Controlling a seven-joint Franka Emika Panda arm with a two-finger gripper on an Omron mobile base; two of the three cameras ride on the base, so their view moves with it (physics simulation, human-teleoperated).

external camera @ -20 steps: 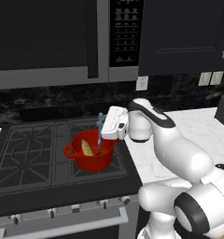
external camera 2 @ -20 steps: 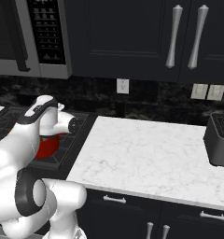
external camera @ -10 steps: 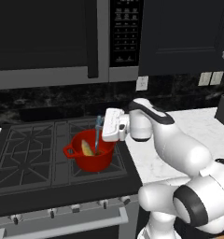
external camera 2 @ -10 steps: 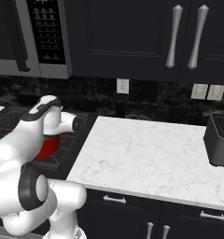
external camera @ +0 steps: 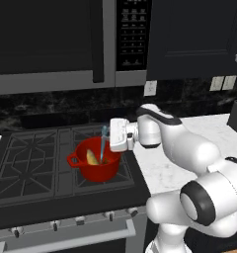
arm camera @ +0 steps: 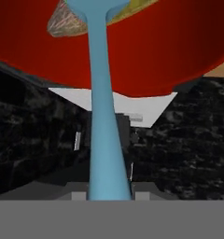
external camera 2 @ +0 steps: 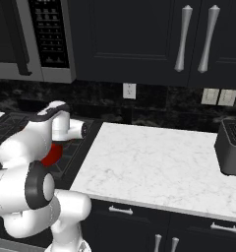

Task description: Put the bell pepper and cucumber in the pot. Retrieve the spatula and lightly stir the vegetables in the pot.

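Note:
The red pot (external camera: pixel 97 168) stands on the stove's right front burner, and its glossy wall (arm camera: pixel 179 46) is close ahead in the hand view. Inside lies the pale-yellow bell pepper (external camera: pixel 91 158). My gripper (external camera: pixel 108 136) hovers at the pot's right rim, shut on the light-blue spatula (external camera: pixel 103 142). The spatula's handle (arm camera: pixel 102 116) runs from the fingertips down into the pot. A yellow piece (arm camera: pixel 135 8) and a tan speckled piece (arm camera: pixel 62 21) flank the blade. I cannot tell which of these is the cucumber.
The black gas stove (external camera: pixel 26 168) spreads left of the pot, under a microwave (external camera: pixel 51 44). To the right runs a white marble counter (external camera 2: pixel 154 167) with a dark toaster (external camera 2: pixel 233 147) at its far end. My arm hides most of the pot (external camera 2: pixel 52 153) in the right base view.
The hand has shifted slightly over the pot's right rim, and the spatula's tilt has changed a little with its blade inside the pot. The pot has stayed in place.

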